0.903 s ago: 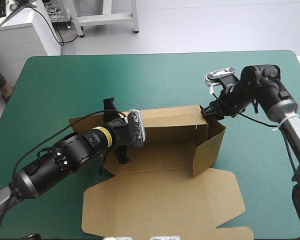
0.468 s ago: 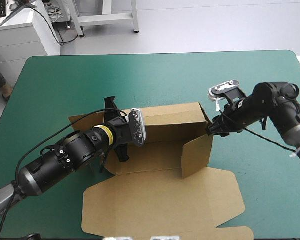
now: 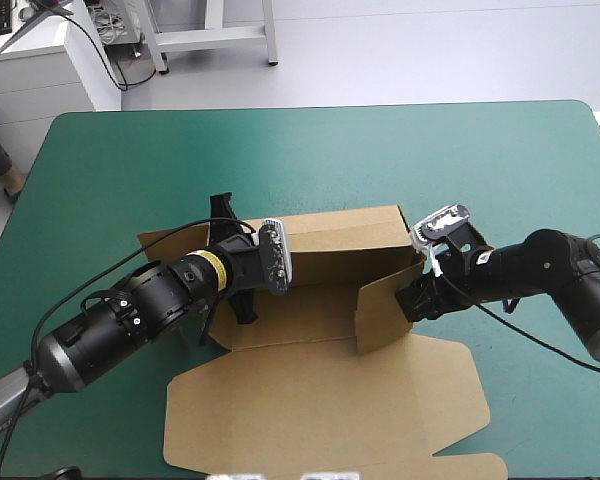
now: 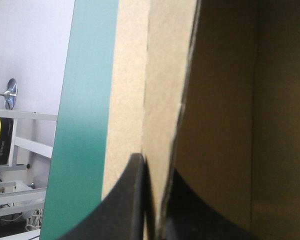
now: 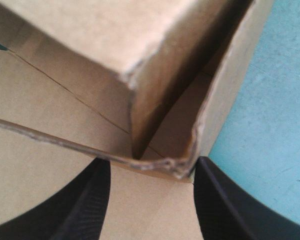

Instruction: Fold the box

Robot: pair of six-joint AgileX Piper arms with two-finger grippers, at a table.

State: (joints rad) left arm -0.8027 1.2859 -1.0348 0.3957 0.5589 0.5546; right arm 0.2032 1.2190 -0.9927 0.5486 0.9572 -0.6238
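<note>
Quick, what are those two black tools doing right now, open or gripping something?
Left tool: closed on a wall of the brown box.
Right tool: open, a box corner between its tips.

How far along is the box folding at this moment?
Done: the far wall of the box stands upright, pinched by the left claw. In hand: the open right claw straddles the corner of the raised right end wall. Left: the lid lies flat, with no near wall raised yet.

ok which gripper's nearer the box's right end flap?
Right. The right gripper is open around the flap's corner; the left gripper is clamped on a wall toward the box's other end.
</note>
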